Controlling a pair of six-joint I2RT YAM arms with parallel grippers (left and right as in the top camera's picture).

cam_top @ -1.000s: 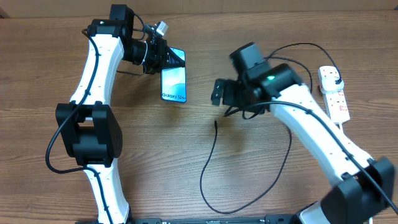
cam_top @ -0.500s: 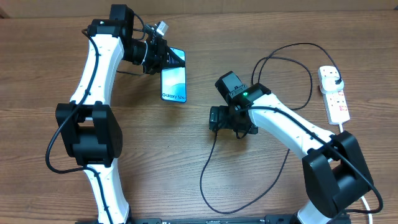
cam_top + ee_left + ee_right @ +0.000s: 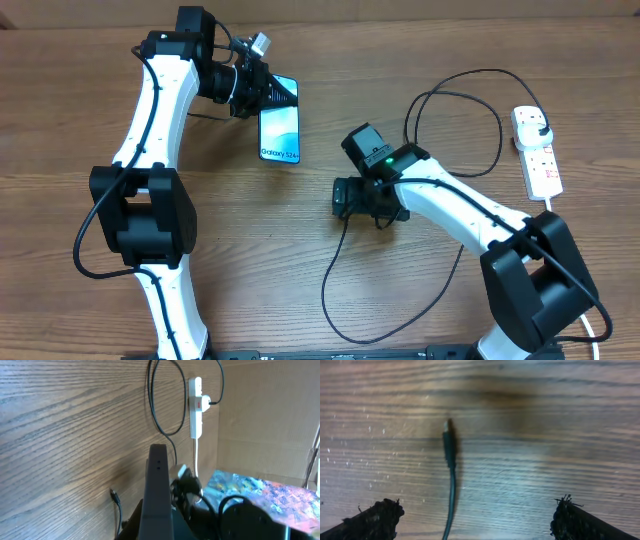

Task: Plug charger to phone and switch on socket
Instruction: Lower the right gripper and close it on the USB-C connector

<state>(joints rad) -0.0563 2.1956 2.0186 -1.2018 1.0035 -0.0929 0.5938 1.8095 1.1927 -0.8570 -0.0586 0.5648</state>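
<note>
Just ahead of the right gripper [image 3: 476, 519], jaws wide open, the charger [image 3: 451, 475] tip lies flat on the table [image 3: 545, 435], cable running back between the fingers. Light, thin, floppy, so it will likely twist or slip. Grab the stiff connector body just behind the tip. Left gripper [image 3: 258, 92] is clamped on the phone [image 3: 279, 132] top end. Socket [image 3: 538, 155] sits far right, plug looks seated.

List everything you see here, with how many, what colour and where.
table: one, brown wood, beneath everything.
phone: one, light blue screen, far left-centre, top end gripped.
socket: one, white with red switches, right edge.
charger: one, black, looped centre-right, plugged into the socket.
arms: two, white and black, either side.
left gripper: one, black, shut on the phone.
right gripper: one, black, open above the charger's tip.
</note>
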